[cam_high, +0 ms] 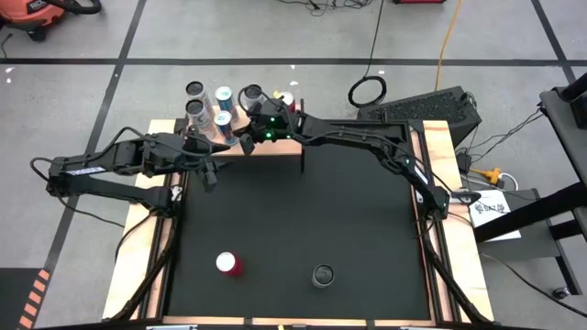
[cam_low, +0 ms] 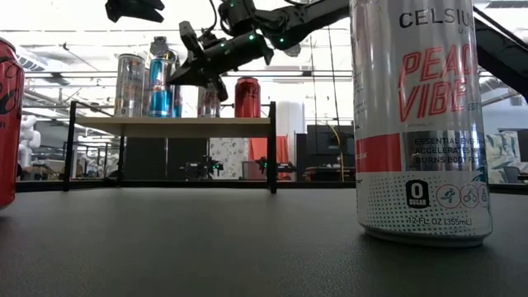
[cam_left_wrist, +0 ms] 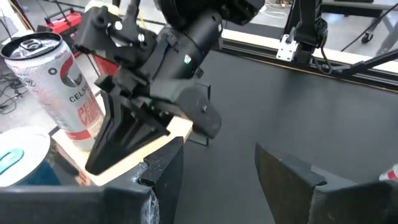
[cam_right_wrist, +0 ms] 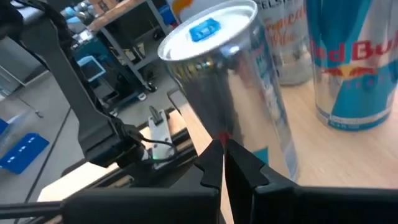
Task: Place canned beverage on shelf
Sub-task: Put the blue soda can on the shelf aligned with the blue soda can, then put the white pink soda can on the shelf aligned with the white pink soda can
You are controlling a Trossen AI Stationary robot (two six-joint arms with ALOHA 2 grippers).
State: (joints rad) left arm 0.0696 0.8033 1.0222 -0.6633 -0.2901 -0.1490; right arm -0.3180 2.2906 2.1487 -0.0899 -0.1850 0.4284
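Observation:
The shelf is a pale wood board on black legs at the table's far left; it also shows in the low view. Several cans stand upright on it. My right gripper is shut over the shelf's near edge. In its wrist view its tips stand right in front of a silver can with a blue tab. My left gripper is open and empty just near of the shelf, above the table. A red can and a Celsius can stand on the table's near part. My right gripper's shut fingertips point at the silver can's side, low on the can, slanting down from the table's right. I cannot tell whether they touch the can or the shelf board below them.
A Red Bull can and a Celsius can stand close to my right gripper on the shelf. Wooden strips edge the black table. In the low view the Celsius can stands close to the camera, the red can at the left.

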